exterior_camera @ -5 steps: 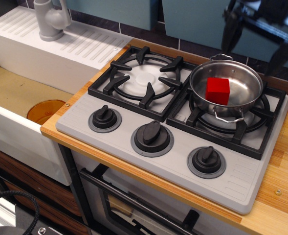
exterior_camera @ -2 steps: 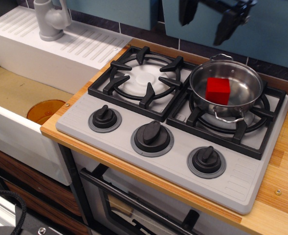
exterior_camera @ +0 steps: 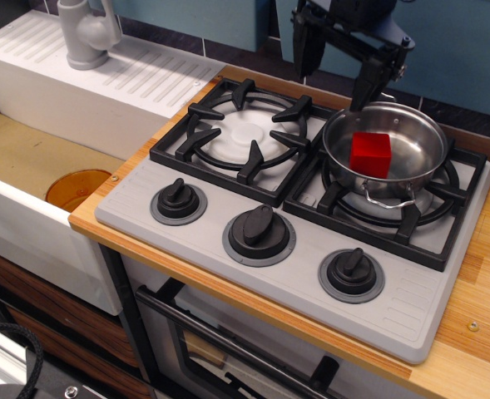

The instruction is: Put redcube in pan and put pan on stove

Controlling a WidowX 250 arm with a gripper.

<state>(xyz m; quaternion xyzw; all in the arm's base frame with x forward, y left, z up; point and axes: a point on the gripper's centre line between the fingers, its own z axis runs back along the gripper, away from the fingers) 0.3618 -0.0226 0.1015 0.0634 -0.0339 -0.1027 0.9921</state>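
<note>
Cube sits in pan on stove; hand, released, hovers close enough to clip the far rim.

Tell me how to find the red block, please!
Look at the grey stove with three black knobs. On its right burner sits a shiny round pan, and the redcube lies inside it. It is the only bright red thing there, and the other burner holds nothing.
</note>
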